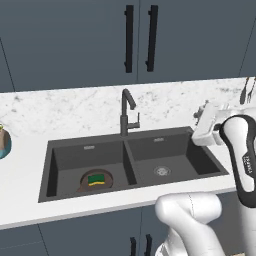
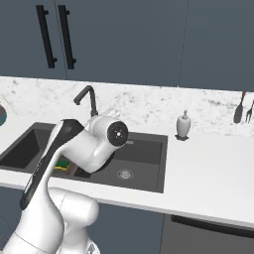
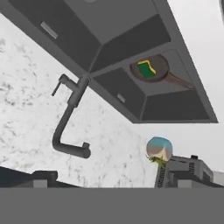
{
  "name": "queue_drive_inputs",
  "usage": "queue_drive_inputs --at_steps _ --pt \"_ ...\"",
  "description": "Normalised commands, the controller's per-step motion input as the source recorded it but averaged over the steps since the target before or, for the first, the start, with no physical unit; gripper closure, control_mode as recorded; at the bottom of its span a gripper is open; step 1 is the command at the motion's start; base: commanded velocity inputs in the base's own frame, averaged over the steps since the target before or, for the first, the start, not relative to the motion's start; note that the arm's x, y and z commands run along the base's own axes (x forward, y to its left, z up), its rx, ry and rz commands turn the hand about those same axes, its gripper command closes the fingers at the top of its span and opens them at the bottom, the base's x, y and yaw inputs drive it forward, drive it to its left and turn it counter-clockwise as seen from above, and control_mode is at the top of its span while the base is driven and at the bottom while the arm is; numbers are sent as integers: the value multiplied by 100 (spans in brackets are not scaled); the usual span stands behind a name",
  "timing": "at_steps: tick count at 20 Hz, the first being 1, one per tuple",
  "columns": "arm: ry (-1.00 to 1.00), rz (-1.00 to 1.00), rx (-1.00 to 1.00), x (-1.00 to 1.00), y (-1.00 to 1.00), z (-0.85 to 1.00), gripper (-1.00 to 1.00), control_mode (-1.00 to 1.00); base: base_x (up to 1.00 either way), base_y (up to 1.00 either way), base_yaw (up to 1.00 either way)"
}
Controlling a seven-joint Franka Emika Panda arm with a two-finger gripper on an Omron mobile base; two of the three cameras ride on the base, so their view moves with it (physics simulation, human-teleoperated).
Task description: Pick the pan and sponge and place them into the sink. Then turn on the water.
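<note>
Gripper (image 1: 200, 119) is seen raised over the right end of the sink (image 1: 210, 161), jaws spread wide, nothing held between them. In the hand view the two dark finger tips (image 3: 181, 173) stand apart at the lower edge.

Nearest to the gripper: the sink's right basin, below and just beside it, with a round metal drain (image 1: 161, 171) at its floor.

Next out: the dark gooseneck faucet (image 1: 127, 111), set behind the centre divider, upright on the marble counter (image 1: 65, 107).

Farther off: the pan (image 1: 86, 182), lying flat in the left basin, well apart from the gripper. The sponge (image 1: 97, 179) is seen resting on the pan, green face up, yellow layer showing at its edge.

Farthest: a teal-and-brown potted plant on the counter beyond the sink's left end.
</note>
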Motion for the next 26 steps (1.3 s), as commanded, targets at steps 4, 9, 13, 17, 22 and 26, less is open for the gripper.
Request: queue_drive_inputs --at_steps 4,9,13,17,22,26 --pt "6 -3 10 55 0 -25 -100 -100 0 0 0" --pt "1 -7 2 49 2 -43 -100 -100 0 0 0" --pt "0 -8 6 50 0 -46 -100 -100 0 0 0" --pt "-3 -9 8 41 0 -44 -100 -100 0 0 0" --pt "-1 -13 17 46 0 -34 -100 -100 0 0 0" --pt "0 -19 19 54 7 -28 -100 -100 0 0 0"
